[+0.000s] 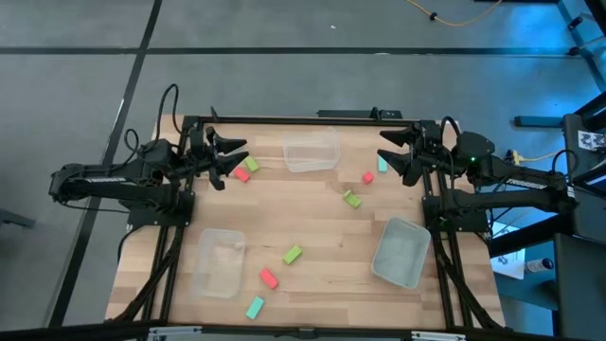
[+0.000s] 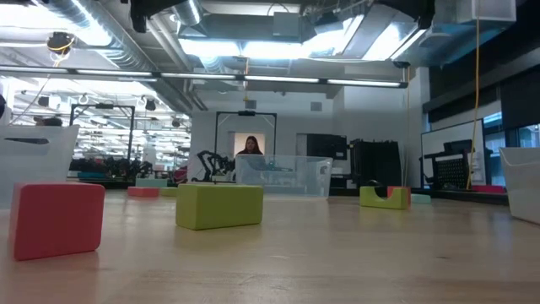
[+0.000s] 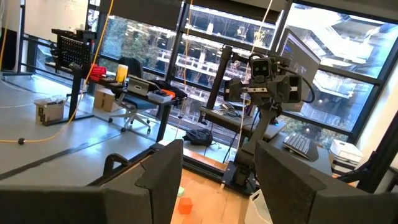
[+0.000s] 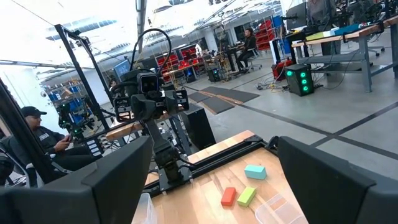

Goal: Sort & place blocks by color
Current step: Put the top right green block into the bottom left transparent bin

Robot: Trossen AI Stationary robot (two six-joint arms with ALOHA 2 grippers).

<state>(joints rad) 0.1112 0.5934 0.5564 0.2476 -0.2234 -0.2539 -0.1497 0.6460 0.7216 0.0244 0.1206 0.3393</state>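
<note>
Blocks lie scattered on the counter (image 1: 322,223) in the high view: red block (image 1: 241,175) and lime block (image 1: 252,166) by the spread, empty left gripper (image 1: 230,159), teal block (image 1: 383,164) by the spread, empty right gripper (image 1: 396,152). Low view: near red block (image 2: 56,218) left of a near lime block (image 2: 219,205). Wrist views: each arm's gripper stands apart, nothing held.

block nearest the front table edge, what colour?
Teal block; clearest in the high view.

surface: light wooden counter (image 1: 312,223) | tubs: two clear plastic tubs, top centre (image 1: 311,152), lower left (image 1: 219,262); one grey tub, lower right (image 1: 401,252) | blocks: small rectangular blocks scattered — red-pink (image 1: 269,278), lime green (image 1: 293,254), teal (image 1: 255,307) at lower centre
</note>
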